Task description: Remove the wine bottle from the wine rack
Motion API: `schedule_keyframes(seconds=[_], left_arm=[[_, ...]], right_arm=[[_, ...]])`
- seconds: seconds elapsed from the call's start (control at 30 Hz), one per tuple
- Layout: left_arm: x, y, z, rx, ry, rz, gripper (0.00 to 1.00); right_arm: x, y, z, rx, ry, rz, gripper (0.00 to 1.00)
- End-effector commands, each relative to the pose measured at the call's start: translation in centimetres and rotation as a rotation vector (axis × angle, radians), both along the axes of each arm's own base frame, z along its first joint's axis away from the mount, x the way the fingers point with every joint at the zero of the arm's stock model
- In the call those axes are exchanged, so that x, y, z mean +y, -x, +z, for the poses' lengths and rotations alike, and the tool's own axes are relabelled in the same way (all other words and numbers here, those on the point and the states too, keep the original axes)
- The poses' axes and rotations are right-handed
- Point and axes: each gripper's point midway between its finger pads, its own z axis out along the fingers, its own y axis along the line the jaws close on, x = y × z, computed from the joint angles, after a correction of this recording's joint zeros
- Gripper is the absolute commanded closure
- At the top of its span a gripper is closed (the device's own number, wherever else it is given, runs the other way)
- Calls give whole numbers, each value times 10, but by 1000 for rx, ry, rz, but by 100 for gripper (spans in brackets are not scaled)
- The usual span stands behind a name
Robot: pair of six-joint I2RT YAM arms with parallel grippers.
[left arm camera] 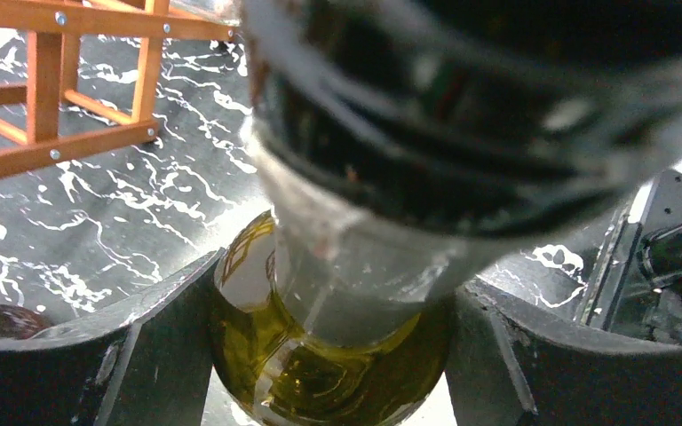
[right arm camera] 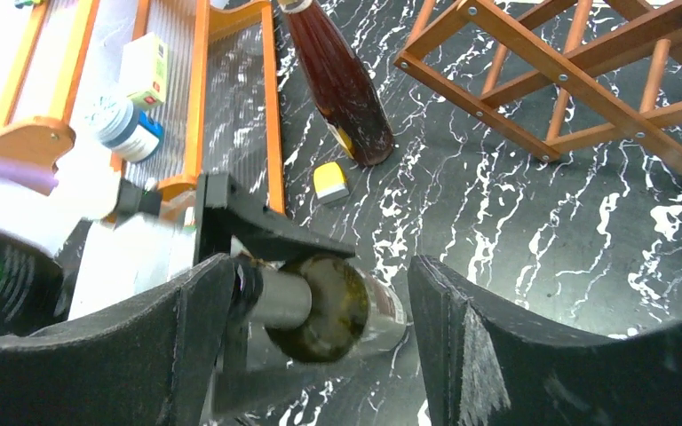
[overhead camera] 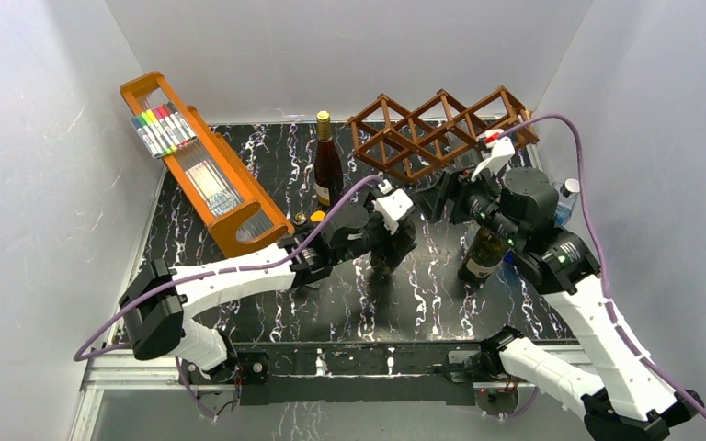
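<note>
The reddish-brown wine rack stands at the back right with no bottle showing in its cells; it also shows in the left wrist view and the right wrist view. My left gripper points nearly sideways at mid table and is shut on an olive-green wine bottle near its grey-foiled neck; the bottle is clear of the rack. The right wrist view shows this bottle held by the left gripper's black fingers. My right gripper is open and empty, just right of that bottle and in front of the rack.
A dark red bottle stands left of the rack. Another green bottle stands under my right arm, with a clear capped bottle beside it. An orange tray with coloured markers is at the back left. A small yellow item lies nearby.
</note>
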Motion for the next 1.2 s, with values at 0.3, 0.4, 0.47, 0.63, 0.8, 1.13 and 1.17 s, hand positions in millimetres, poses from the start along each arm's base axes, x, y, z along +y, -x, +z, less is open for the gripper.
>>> schedule_keyframes(seconds=[0.3,0.4,0.47,0.63,0.8,1.13,1.17], left_arm=[[-8,-6,45,40,361,-44,100],[-8,-5,37,38,386,-45,100],[-9,-6,31,35,375,-48,100],[-10,-8,7,36,305,-49,100],[-10,-9,-12,41,229,-57,99],[-3,-10,-16,44,197,-33,39],[-3,-9,-13,41,200,-36,23]], right_arm=[[-43,17,43,-147,-9,-143,13],[-44,19,47,-148,-8,-142,13],[-45,19,48,-147,-2,-143,12],[-46,21,52,-159,-7,-141,11],[-45,20,52,-159,1,-136,11],[-50,20,54,-173,17,-150,10],[-50,20,55,-175,20,-152,10]])
